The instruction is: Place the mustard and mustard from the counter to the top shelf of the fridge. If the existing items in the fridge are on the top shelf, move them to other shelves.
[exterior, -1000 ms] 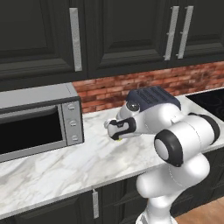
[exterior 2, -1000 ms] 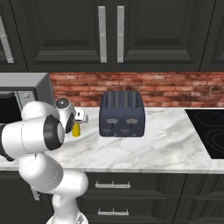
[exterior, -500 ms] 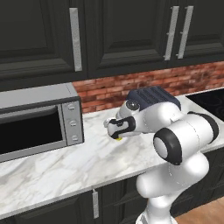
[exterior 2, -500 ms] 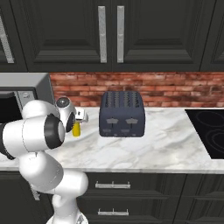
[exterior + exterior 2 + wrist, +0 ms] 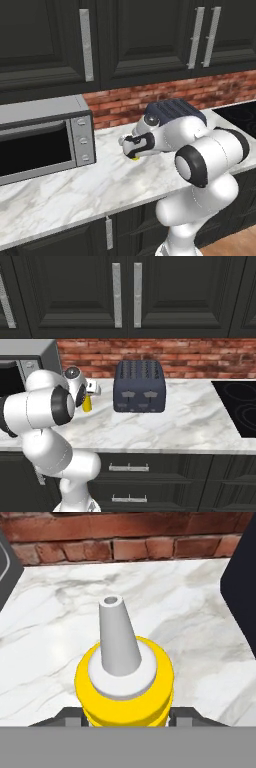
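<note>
Sitting btwn the fingers, slim mustard upright on counter, fingers clamped on it

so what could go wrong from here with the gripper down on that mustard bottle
The gripper sits at the sides of the slim mustard bottle, low against its ribbed body; a round bottle might slip or twist when lifted. The toaster stands close on one side and the microwave on the other, so a wide swing could clip either.
</note>
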Robot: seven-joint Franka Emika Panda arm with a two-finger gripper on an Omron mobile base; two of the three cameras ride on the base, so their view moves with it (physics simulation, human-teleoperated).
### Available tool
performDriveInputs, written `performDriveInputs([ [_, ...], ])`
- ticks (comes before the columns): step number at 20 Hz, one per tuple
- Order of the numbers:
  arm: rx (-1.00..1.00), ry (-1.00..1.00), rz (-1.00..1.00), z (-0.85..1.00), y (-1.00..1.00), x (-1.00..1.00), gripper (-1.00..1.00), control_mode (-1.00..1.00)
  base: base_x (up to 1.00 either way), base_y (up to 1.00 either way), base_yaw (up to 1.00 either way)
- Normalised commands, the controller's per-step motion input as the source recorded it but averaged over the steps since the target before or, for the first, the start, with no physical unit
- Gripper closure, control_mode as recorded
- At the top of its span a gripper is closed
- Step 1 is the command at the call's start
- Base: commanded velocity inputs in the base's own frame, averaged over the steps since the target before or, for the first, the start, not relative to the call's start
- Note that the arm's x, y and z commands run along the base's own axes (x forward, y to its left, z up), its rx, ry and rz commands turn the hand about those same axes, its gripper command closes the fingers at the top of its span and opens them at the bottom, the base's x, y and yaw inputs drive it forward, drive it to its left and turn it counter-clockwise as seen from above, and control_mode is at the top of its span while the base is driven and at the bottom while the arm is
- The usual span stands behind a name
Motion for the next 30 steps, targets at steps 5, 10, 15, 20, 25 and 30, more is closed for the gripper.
performDriveInputs([
  [5, 0.01, -0.05, 0.00, 0.06, -0.01, -0.31, 1.00, -1.00, 0.00, 0.00, 0.00],
  [10, 0.07, -0.27, 0.00, 0.71, -0.10, -0.94, 1.00, -1.00, 0.00, 0.00, 0.00],
  [15, 0.05, -0.32, 0.01, 0.99, -0.01, -1.00, 1.00, -1.00, 0.00, 0.00, 0.00],
  [20, 0.02, -0.14, 0.00, 1.00, -0.02, -1.00, 1.00, -1.00, 0.00, 0.00, 0.00],
  [25, 0.00, -0.02, 0.00, 1.00, -0.01, -1.00, 1.00, -1.00, 0.00, 0.00, 0.00],
  [30, 0.00, 0.03, 0.00, 1.00, -0.14, -1.00, 1.00, -1.00, 0.00, 0.00, 0.00],
])
